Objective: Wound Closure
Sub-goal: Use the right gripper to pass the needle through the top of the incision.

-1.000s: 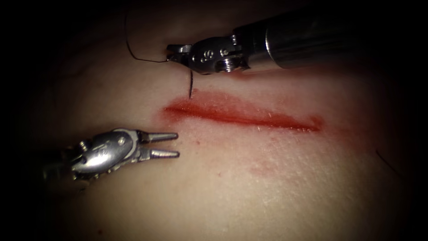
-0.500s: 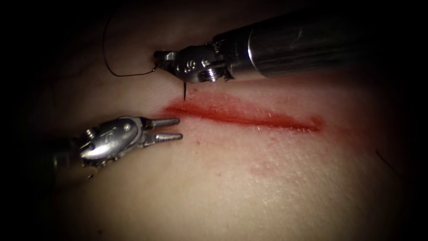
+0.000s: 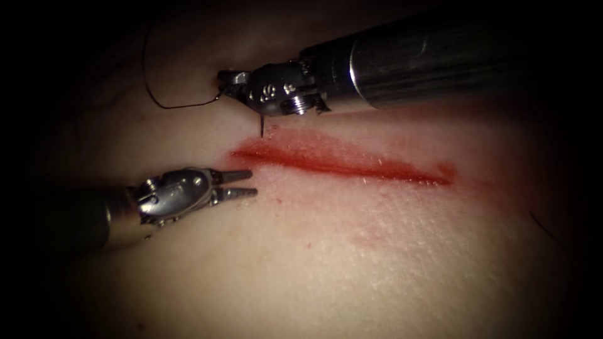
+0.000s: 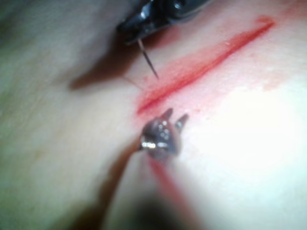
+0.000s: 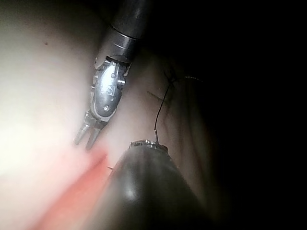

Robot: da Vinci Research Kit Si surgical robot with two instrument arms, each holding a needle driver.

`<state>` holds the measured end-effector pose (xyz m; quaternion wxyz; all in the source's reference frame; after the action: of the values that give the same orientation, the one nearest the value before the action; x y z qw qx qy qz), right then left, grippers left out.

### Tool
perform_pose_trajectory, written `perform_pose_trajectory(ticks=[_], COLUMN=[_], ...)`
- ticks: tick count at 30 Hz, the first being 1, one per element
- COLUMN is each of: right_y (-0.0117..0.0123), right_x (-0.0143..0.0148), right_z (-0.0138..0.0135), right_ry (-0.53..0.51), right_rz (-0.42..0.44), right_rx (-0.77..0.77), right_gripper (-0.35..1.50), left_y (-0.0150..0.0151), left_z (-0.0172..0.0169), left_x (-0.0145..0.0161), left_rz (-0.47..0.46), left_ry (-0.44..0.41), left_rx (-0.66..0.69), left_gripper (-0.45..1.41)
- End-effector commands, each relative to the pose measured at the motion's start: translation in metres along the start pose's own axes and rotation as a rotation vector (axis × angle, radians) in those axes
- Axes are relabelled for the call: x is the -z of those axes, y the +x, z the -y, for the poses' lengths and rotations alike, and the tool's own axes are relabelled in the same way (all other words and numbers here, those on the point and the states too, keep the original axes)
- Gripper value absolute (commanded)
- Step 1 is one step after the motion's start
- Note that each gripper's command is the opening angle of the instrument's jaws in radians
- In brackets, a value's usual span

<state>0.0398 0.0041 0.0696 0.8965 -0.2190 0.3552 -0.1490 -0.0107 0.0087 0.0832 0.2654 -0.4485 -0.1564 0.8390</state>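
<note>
- My right end effector (image 3: 229,79) comes in over the far side of the cut (image 3: 342,164), with its jaws clamped on the needle (image 3: 260,125) near the needle's trailing end.
- The needle hangs nearly straight down from those jaws toward the tissue (image 3: 352,263). Its long axis runs roughly upright in the endoscope view, across the line of the cut.
- The needle's tip points down at the tissue just beyond the cut's left end; I cannot tell whether it touches the surface or is already in.
- In the left wrist view the needle (image 4: 148,59) shows as a thin slanted shaft, its tip close to the red fluid (image 3: 301,145) at that end of the cut.
- The thread (image 3: 164,94) leaves the right end effector's jaws and curves away to the left in a loop over the tissue.
- My left end effector (image 3: 249,184) lies on the near side of the cut, by its left end, jaws apart and holding nothing, tips pointing right.
- The cut's long axis runs left to right, sloping slightly toward the near side at its right end.
</note>
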Motion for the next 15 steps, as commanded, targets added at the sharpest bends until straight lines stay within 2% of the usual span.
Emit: perform_pose_trajectory(ticks=[1, 15], right_y=[0.0001, 0.0004], right_x=[-0.0007, -0.0004], right_z=[0.0001, 0.0004], right_ry=[-0.001, -0.002], right_rz=[-0.001, -0.004], right_rx=[0.001, 0.012], right_gripper=[-0.35, -0.35], left_y=[-0.0008, -0.0053], left_z=[-0.0001, 0.0014], left_x=[-0.0011, -0.0031], left_rz=[0.001, 0.040], left_ry=[-0.011, -0.011], left_rx=[0.005, 0.020], left_gripper=[-0.05, -0.02])
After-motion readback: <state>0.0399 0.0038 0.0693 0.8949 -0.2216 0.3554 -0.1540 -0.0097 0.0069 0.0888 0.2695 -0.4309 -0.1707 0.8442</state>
